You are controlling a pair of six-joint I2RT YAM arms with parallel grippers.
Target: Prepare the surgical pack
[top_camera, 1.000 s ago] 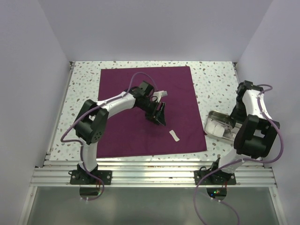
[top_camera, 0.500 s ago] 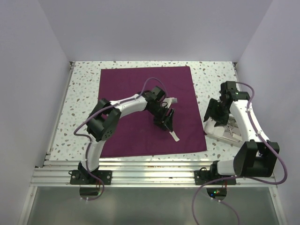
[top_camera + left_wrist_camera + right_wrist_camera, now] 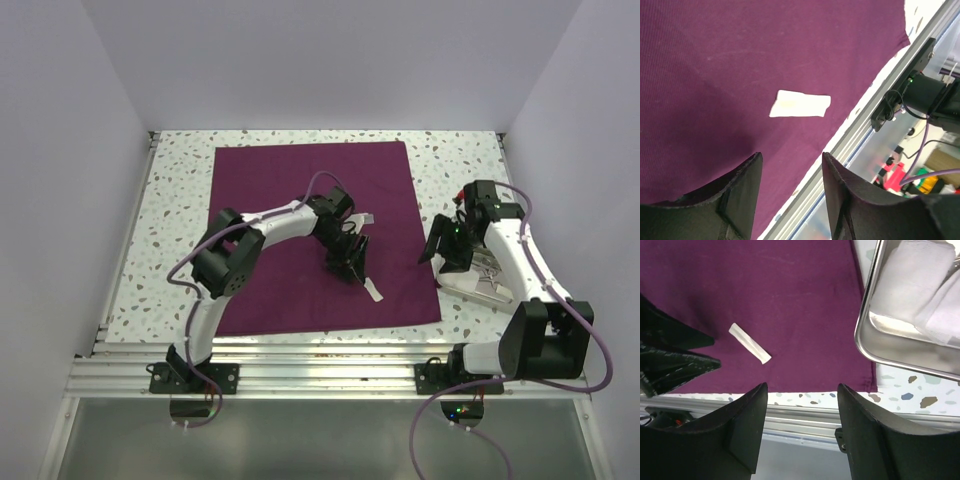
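- Speckled worktop carrying the plum cloth, the reference landmark.
- Left arm has advanced from the cloth's centre toward its near-right corner. The left fingers are spread and empty just short of the gauze strip, so pickup appears imminent.
- Right arm has swung off the steel tray, which sits beside the cloth's right edge. The right fingers hover spread and empty over that edge.

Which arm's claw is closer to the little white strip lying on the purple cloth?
Left. The left gripper hovers open just short of the white strip on the cloth; the right gripper hangs open at the cloth's right edge, beside the steel tray.
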